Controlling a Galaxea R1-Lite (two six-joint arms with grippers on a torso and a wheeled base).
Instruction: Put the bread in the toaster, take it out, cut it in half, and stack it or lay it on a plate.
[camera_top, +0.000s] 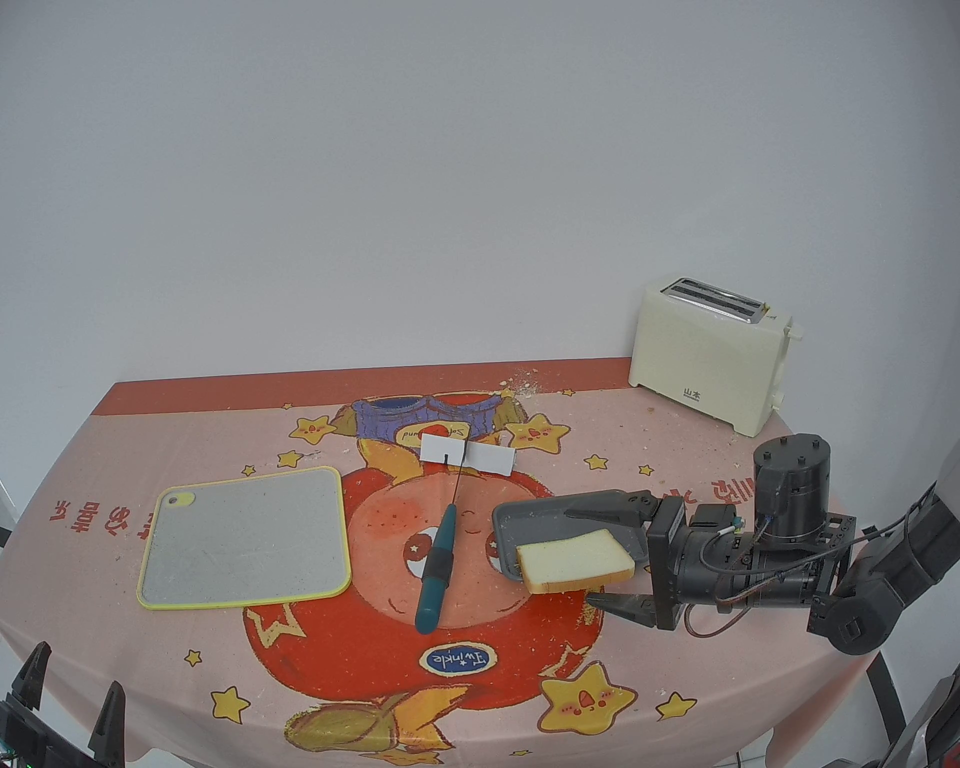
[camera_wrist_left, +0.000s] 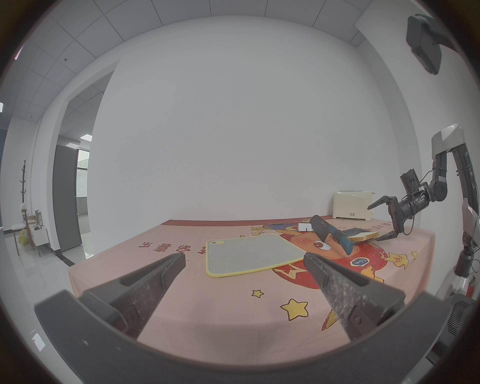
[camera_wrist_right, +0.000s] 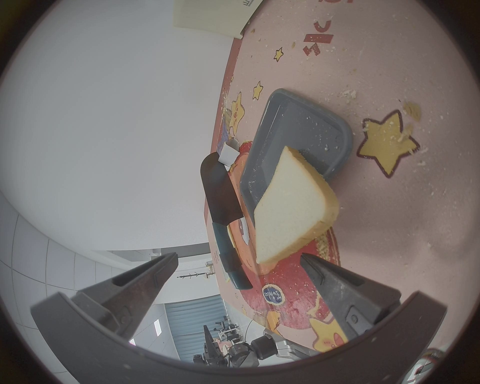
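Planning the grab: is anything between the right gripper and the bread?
Nothing visible. The open right gripper faces the bread, which rests on the edge of the grey tray. The knife lies beyond the tray.

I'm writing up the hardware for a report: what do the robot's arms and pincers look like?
The left pincer and right pincer each have two dark grey, tapered fingers. The right arm is mostly black, with a cylindrical housing and thin loose cables.
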